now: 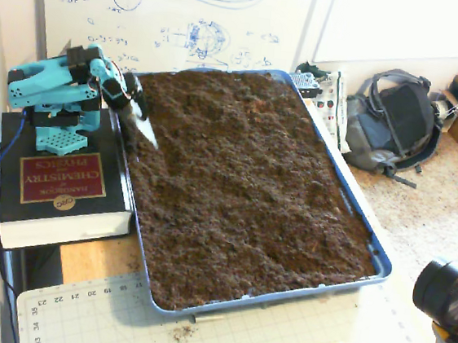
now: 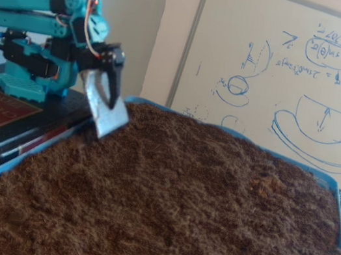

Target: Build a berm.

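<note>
Dark brown soil (image 1: 245, 173) fills a blue tray (image 1: 367, 235) and lies roughly level and lumpy; no berm shows in either fixed view. The teal arm (image 1: 53, 87) stands on a book at the tray's left side. My gripper (image 1: 140, 121) hangs just over the soil near the tray's far left corner, its black finger (image 2: 116, 81) shut against a silver blade (image 2: 109, 117). The blade's lower edge sits at the soil surface (image 2: 196, 205) beside the tray rim (image 2: 19, 160).
A thick black book (image 1: 56, 182) lies left of the tray under the arm's base. A whiteboard (image 1: 180, 11) stands behind. A grey backpack (image 1: 394, 119) lies to the right, a cutting mat (image 1: 236, 336) in front, and a black camera (image 1: 446, 293) at the lower right.
</note>
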Controlling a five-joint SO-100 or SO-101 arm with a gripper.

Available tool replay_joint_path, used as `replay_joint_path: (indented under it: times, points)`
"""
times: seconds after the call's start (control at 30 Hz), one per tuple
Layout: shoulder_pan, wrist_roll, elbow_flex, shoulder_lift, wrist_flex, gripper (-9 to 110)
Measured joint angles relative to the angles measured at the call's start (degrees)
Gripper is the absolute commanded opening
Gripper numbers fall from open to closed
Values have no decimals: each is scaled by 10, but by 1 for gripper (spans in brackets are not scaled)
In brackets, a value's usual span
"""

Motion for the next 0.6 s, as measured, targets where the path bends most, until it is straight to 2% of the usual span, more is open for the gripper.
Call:
replay_joint_path:
  times: [0.27, 0.6]
  points:
    - [-37, 4, -142, -171, 0, 1]
    - [-104, 125, -318, -460, 0, 1]
